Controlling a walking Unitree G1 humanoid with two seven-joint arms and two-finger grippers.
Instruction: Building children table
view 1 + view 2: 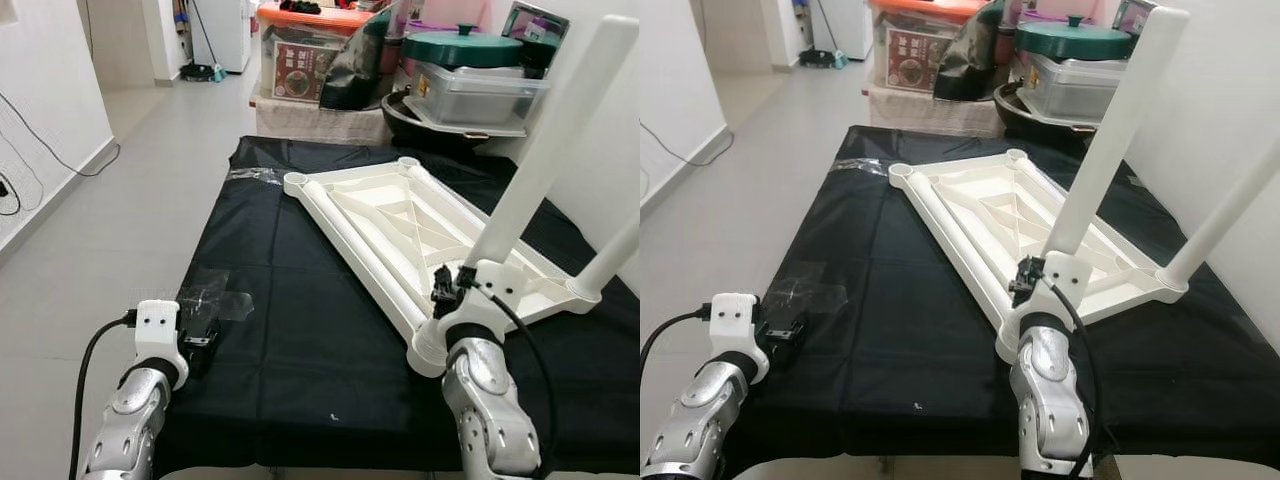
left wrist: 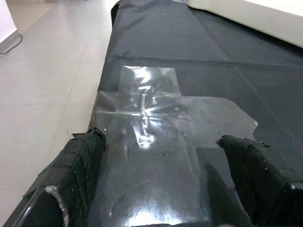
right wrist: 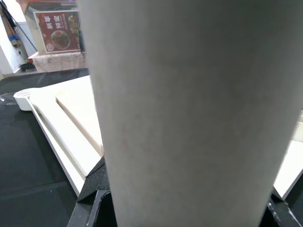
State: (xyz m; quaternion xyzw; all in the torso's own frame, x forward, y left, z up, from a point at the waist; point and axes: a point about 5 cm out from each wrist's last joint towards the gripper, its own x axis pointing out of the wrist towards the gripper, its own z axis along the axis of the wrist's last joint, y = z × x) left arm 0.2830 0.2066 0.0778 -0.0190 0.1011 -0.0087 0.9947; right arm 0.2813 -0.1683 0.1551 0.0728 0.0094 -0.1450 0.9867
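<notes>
The white plastic table top [image 1: 420, 235] lies upside down on a black cloth [image 1: 290, 330] covering the work surface, with one white leg [image 1: 612, 255] standing in its near right corner socket. The right gripper [image 1: 470, 280] is clenched around a second white leg [image 1: 555, 140], holding it tilted slightly from upright above the near left corner socket [image 1: 428, 352]. The left gripper [image 2: 161, 184] rests at the cloth's near left edge, fingers [image 2: 78, 165] spread and holding nothing, over a patch of clear tape [image 2: 151, 118]; storage boxes [image 1: 470, 90] stand beyond the cloth's far end.
</notes>
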